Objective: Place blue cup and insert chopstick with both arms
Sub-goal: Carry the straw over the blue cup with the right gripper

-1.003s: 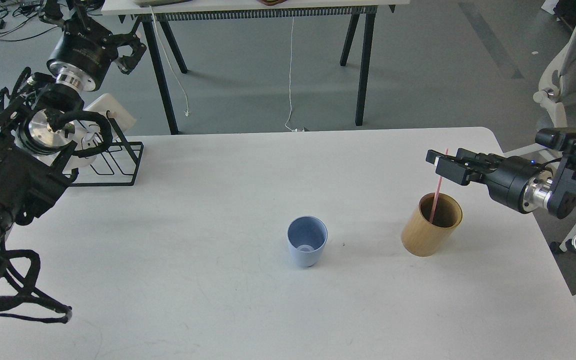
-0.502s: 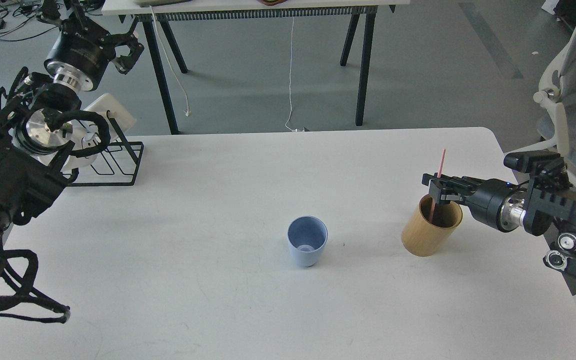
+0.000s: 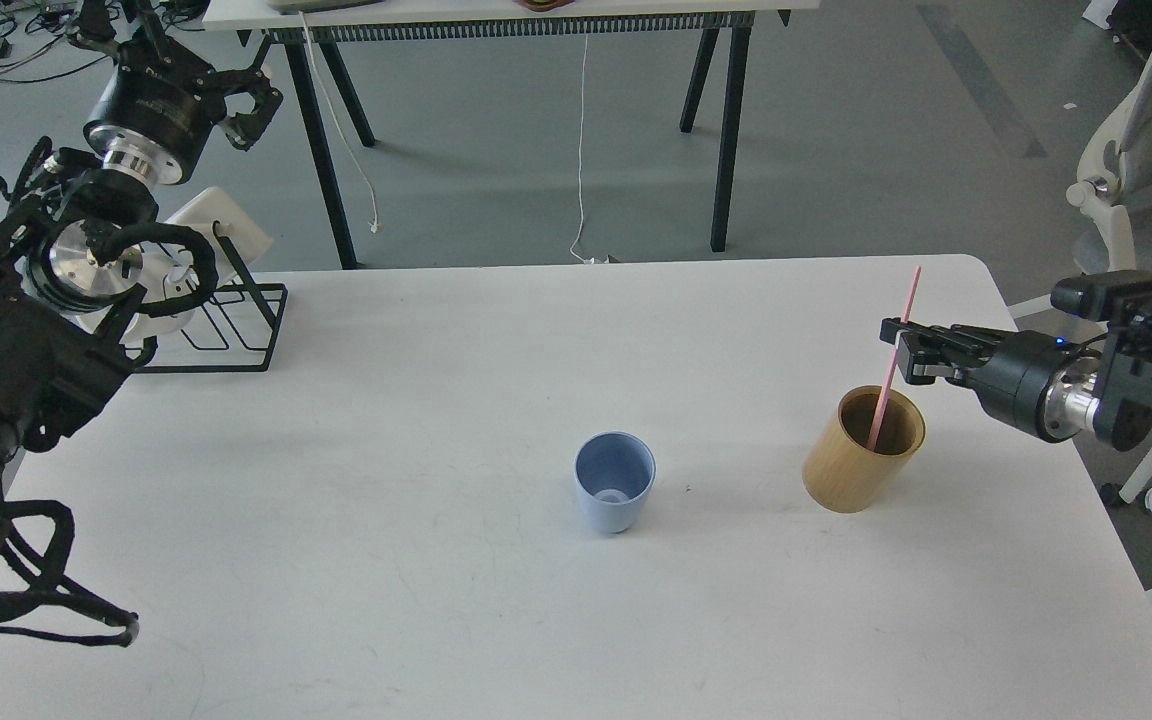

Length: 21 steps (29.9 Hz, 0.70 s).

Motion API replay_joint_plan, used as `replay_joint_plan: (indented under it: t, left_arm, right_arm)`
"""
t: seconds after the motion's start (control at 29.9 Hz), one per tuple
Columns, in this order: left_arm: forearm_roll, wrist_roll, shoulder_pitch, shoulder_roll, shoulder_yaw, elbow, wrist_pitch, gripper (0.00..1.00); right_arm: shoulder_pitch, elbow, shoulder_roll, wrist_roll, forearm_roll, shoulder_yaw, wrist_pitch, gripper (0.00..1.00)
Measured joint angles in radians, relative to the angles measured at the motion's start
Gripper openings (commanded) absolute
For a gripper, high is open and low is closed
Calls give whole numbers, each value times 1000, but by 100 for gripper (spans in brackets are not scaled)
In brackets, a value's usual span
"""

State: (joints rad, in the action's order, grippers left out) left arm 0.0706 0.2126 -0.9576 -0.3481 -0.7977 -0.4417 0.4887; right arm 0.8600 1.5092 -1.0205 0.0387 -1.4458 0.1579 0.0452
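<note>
The blue cup stands upright and empty near the middle of the white table. The pink chopstick leans to the right, its lower end inside the tan wooden holder and its top sticking up above my right gripper. My right gripper comes in from the right, just above and behind the holder's rim, and is shut on the chopstick's middle. My left gripper is raised at the far left, above the rack and off the table, with its fingers apart and empty.
A black wire rack with a white object stands at the table's back left corner. A second table's legs and a hanging cord are behind. A grey chair is at the right.
My right gripper dipped to the holder's rim, then rose and shifted right; the chopstick now stands higher and leans more. My left arm stayed almost still.
</note>
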Motion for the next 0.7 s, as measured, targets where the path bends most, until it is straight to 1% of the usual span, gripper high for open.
replay_joint_plan:
  t: [0.1,0.17,0.27,0.33,0.43,0.57,0.7]
  left_arm:
    - [0,-1,0,-1,0,0,0,99]
    - [0,-1,0,-1,1,0,0,99]
    - [0,-2,0,-2,1,0,0,99]
    - [0,-2,-1,-3,2,0,0,99]
    - [-1,-2,-1,-3,2,0,0,99]
    - [-1,-2,-1,-3,2,0,0,99]
    - [-2,-1,-1,-3,2,0,0,99]
  right_arm:
    - [56,47,-74,5,5,24,-55,6]
    - [95,61,-100,7,8,63,-87,6]
    - [139,62,-105,7,24,155,-120,6]
    - [150,59,-88,7,48,217,-127,6]
    - [153,58,8,9,89,275,-128,5]
    - [127,58,126,15,104,283,-124,5]
    - [77,53,268,17,101,281,-121,5]
